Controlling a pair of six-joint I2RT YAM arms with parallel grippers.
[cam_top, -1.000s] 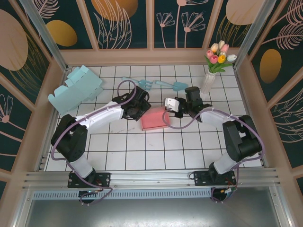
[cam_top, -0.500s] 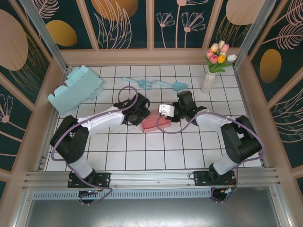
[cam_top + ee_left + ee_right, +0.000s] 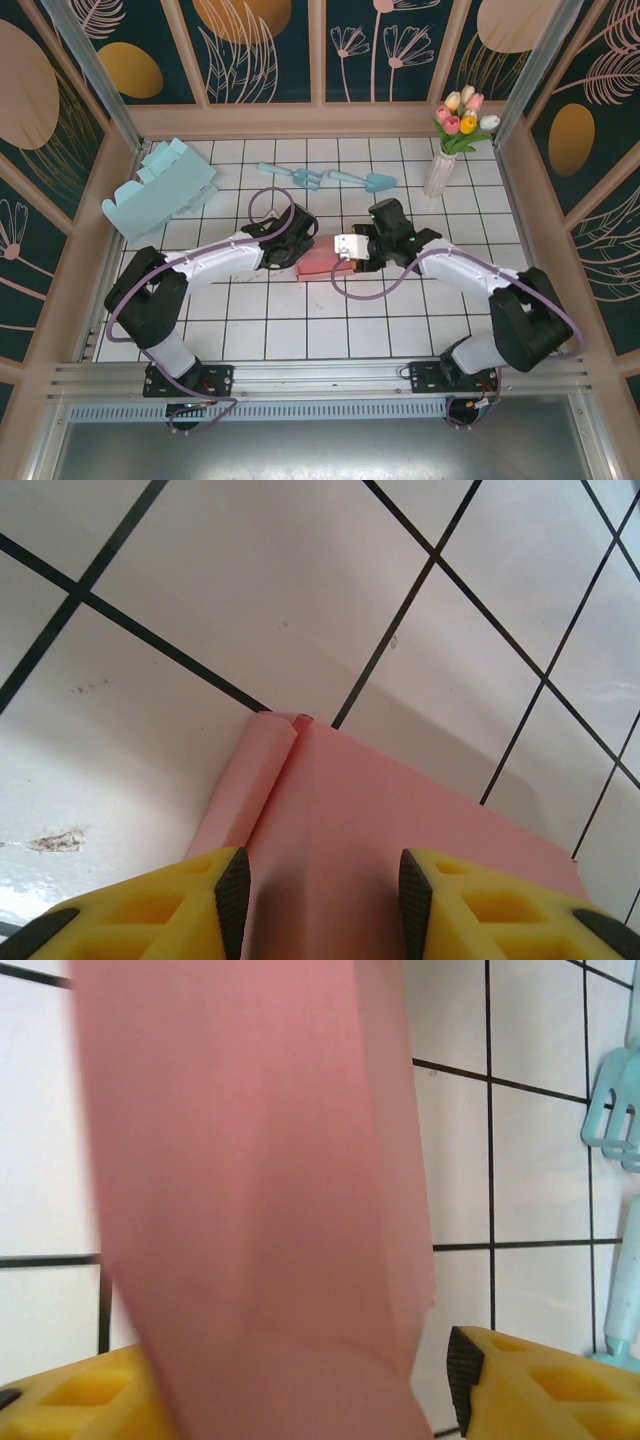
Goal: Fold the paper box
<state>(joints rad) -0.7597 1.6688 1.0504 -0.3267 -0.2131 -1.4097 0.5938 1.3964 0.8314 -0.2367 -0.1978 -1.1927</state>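
Paper box (image 3: 318,262) is lying on the bench (image 3: 400,320), wedged between the two end effectors. In the top view its long axis runs roughly left-right, along the line joining them. Left end effector (image 3: 297,247) is set at the box's left end, right end effector (image 3: 349,247) at its right end. Neither can be called nearer, as both are right at it.

Left wrist view: the box is straddled by the fingers (image 3: 232,895), jaws partly apart. A folded-over flap (image 3: 250,790) is seen along its left edge. Whether paper is actually pinched can't be told.

Right wrist view: the box is blurred and sits between widely parted jaws. A sliver of bench is visible between the right-hand finger and the paper, so nothing is judged held there.

Versus a second ago: the box was seen as a broader, flatter pink panel. It is now seen narrower and shifted slightly toward the arm bases. Both end effectors have been moved slightly toward the arm bases too.

Next move is judged to hinge on that long axis: the box would be squeezed or creased from both ends, so the left-end hold should be confirmed first.
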